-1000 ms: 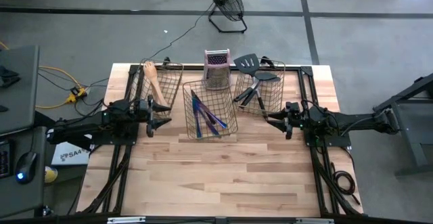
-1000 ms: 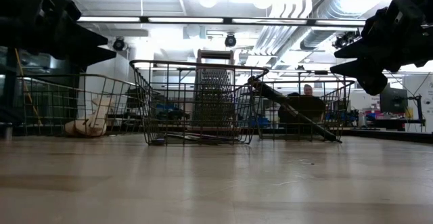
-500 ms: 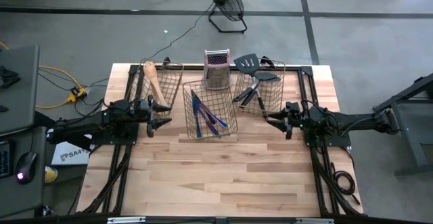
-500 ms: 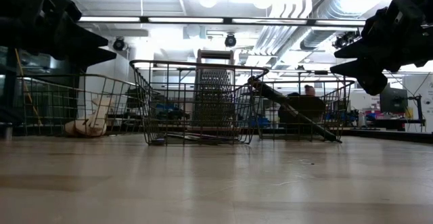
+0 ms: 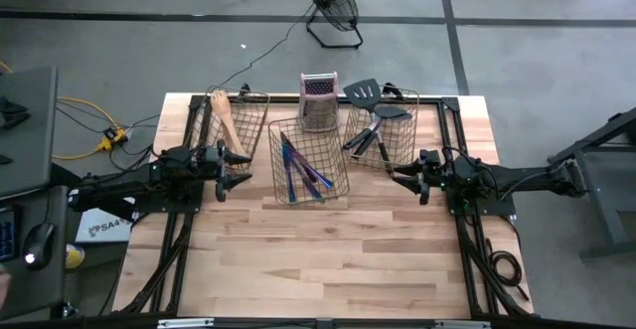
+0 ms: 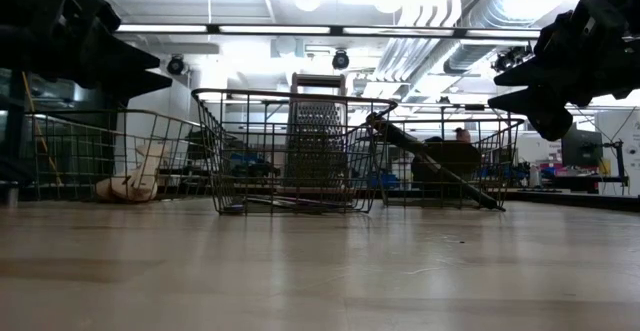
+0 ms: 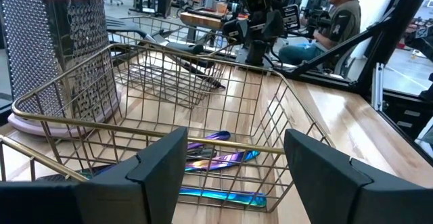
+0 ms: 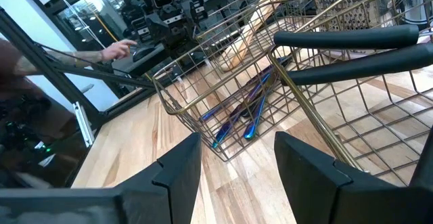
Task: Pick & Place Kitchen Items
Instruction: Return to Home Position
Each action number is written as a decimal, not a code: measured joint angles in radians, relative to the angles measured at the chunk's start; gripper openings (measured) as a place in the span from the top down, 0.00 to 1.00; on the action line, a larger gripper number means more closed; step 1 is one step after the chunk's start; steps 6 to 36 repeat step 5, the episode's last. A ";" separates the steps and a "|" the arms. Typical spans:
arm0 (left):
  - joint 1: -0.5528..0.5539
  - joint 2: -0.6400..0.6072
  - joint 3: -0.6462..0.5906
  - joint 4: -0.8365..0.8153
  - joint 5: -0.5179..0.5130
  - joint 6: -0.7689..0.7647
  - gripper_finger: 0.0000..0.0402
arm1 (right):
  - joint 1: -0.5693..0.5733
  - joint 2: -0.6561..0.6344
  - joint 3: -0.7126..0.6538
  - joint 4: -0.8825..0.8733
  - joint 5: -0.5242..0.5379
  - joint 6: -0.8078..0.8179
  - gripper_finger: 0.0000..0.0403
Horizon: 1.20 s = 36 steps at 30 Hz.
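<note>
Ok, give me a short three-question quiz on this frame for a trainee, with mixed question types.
1. Multiple choice: which basket holds the purple-blue cutlery? A left, B middle, C right.
2. True or false: the left gripper and the right gripper each hold a utensil.
3. What stands just behind the middle basket, on the side away from the arms?
Key: 1 B. 2 False; both are open and empty. 3 The metal grater.
</note>
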 joint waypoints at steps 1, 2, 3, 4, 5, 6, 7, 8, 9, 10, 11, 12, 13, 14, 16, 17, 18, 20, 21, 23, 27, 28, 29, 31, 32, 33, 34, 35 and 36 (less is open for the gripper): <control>0.000 0.000 0.000 0.000 0.000 0.000 0.40 | 0.000 0.000 0.000 0.000 0.000 0.000 0.55; 0.000 0.000 0.000 0.000 0.000 0.000 0.40 | 0.000 0.000 0.000 0.000 0.000 0.000 0.55; 0.000 0.000 0.000 0.000 0.000 0.000 0.40 | 0.000 0.000 0.000 0.000 0.000 0.000 0.55; 0.000 0.000 0.000 0.000 0.000 0.000 0.40 | 0.000 0.000 0.000 0.000 0.000 0.000 0.55; 0.000 0.000 0.000 0.000 0.000 0.000 0.40 | 0.000 0.000 0.000 0.000 0.000 0.000 0.55; 0.000 0.000 0.000 0.000 0.000 0.000 0.40 | 0.000 0.000 0.000 0.000 0.000 0.000 0.55; 0.000 0.000 0.000 0.000 0.000 0.000 0.40 | 0.000 0.000 0.000 0.000 0.000 0.000 0.55; 0.000 0.000 0.000 0.000 0.000 0.000 0.40 | 0.000 0.000 0.000 0.000 0.000 0.000 0.55; 0.000 0.000 0.000 0.000 0.000 0.000 0.40 | 0.000 0.000 0.000 0.000 0.000 0.000 0.55; 0.000 0.000 0.000 0.000 0.000 0.000 0.40 | 0.000 0.000 0.000 0.000 0.000 0.000 0.55; 0.000 0.000 0.000 0.000 0.000 0.000 0.40 | 0.000 0.000 0.000 0.000 0.000 0.000 0.55; 0.000 0.000 0.000 0.000 0.000 0.000 0.40 | 0.000 0.000 0.000 0.000 0.000 0.000 0.55; 0.000 0.000 0.000 0.000 0.000 0.000 0.40 | 0.000 0.000 0.000 0.000 0.000 0.000 0.55; 0.000 0.000 0.000 0.000 0.000 0.000 0.40 | 0.000 0.000 0.000 0.000 0.000 0.000 0.55; 0.000 0.000 0.000 0.000 0.000 0.000 0.40 | 0.000 0.000 0.000 0.000 0.000 0.000 0.55; 0.000 0.000 0.000 0.000 0.000 0.000 0.40 | 0.000 0.000 0.000 0.000 0.000 0.000 0.55; 0.000 0.000 0.000 0.000 0.000 0.000 0.40 | 0.000 0.000 0.000 0.000 0.000 0.000 0.55; 0.000 0.000 0.000 0.000 0.000 0.000 0.40 | 0.000 0.000 0.000 0.000 0.000 0.000 0.55; 0.000 0.000 0.000 0.000 0.000 0.000 0.40 | 0.000 0.000 0.000 0.000 0.000 0.000 0.55; 0.000 0.000 0.000 0.000 0.000 0.000 0.40 | 0.000 0.000 0.000 0.000 0.000 0.000 0.55; 0.000 0.000 0.000 0.000 0.000 0.000 0.40 | 0.000 0.000 0.000 0.000 0.000 0.000 0.55; 0.000 0.000 0.000 0.000 0.000 0.000 0.40 | 0.000 0.000 0.000 0.000 0.000 0.000 0.55; 0.000 0.000 0.000 0.000 0.000 0.000 0.40 | 0.000 0.000 0.000 0.000 0.000 0.000 0.55; 0.000 0.000 0.000 0.000 0.000 0.000 0.40 | 0.000 0.000 0.000 0.000 0.000 0.000 0.55; 0.000 0.000 0.000 0.000 0.000 0.000 0.40 | 0.000 0.000 0.000 0.000 0.000 0.000 0.55; 0.000 0.000 0.000 0.000 0.000 0.000 0.40 | 0.000 0.000 0.000 0.000 0.000 0.000 0.55; 0.000 0.000 0.000 0.000 0.000 0.000 0.40 | 0.000 0.000 0.000 0.000 0.000 0.000 0.55; 0.000 0.000 0.000 0.000 0.000 0.000 0.40 | 0.000 0.000 0.000 0.000 0.000 0.000 0.55; 0.000 0.000 0.000 0.000 0.000 0.000 0.40 | 0.000 0.000 0.000 0.000 0.000 0.000 0.55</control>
